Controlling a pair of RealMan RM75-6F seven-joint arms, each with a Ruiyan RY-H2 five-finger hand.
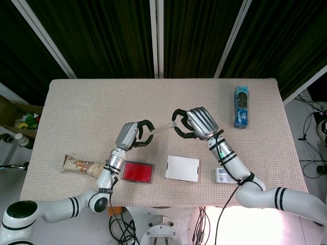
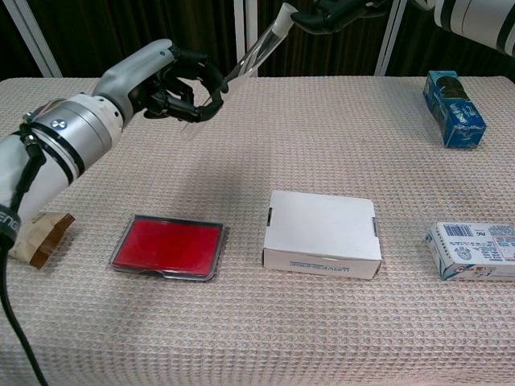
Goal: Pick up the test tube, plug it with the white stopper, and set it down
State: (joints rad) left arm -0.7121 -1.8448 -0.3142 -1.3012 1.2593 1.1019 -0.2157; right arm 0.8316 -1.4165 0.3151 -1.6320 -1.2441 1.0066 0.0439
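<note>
While left hand [image 2: 165, 80] grips clear test tube [image 2: 259, 50] tilted above desk [image 1: 92, 109], right hand [image 1: 196, 122] pinches white stopper [image 2: 287, 11] at tube's raised mouth; whether seated, cannot tell. Below on desk: red tray [image 2: 167, 246], white box [image 2: 323, 233], labelled carton [image 2: 473, 251], blue pack [image 2: 454, 108] far right.

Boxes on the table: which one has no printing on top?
The plain white box in the middle; the blue box and the barcode-labelled box carry printing.
</note>
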